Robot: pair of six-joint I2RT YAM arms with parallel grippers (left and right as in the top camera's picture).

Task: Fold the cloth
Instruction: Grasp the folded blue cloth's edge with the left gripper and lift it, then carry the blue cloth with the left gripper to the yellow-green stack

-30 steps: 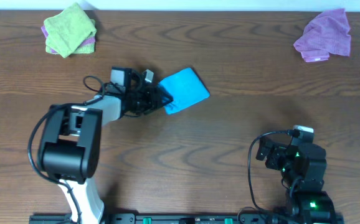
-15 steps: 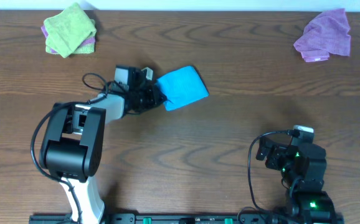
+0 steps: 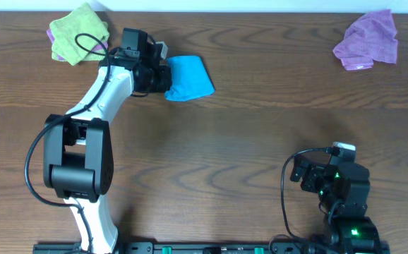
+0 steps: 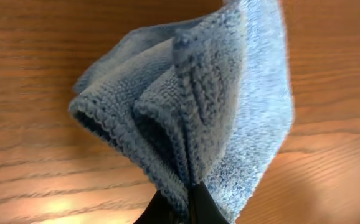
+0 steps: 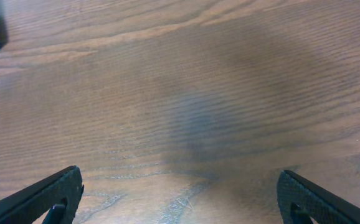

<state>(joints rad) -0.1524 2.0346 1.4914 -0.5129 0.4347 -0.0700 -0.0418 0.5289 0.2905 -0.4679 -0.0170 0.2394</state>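
Observation:
A folded blue cloth [image 3: 188, 76] hangs bunched from my left gripper [image 3: 163, 77] at the back left of the table. The left gripper is shut on the cloth's edge; in the left wrist view the cloth [image 4: 217, 106] fills the middle of the frame, with the dark fingertips [image 4: 189, 208] pinched on it at the bottom. My right gripper [image 3: 315, 171] is open and empty at the front right, its fingers wide apart over bare wood [image 5: 180, 186].
A folded green cloth [image 3: 78, 32] on a purple one lies at the back left corner, close to my left arm. A crumpled purple cloth [image 3: 368, 40] lies at the back right. The table's far edge runs just behind them.
My left gripper has carried the blue cloth toward the back left, nearer the green cloth pile. The right arm has not moved.

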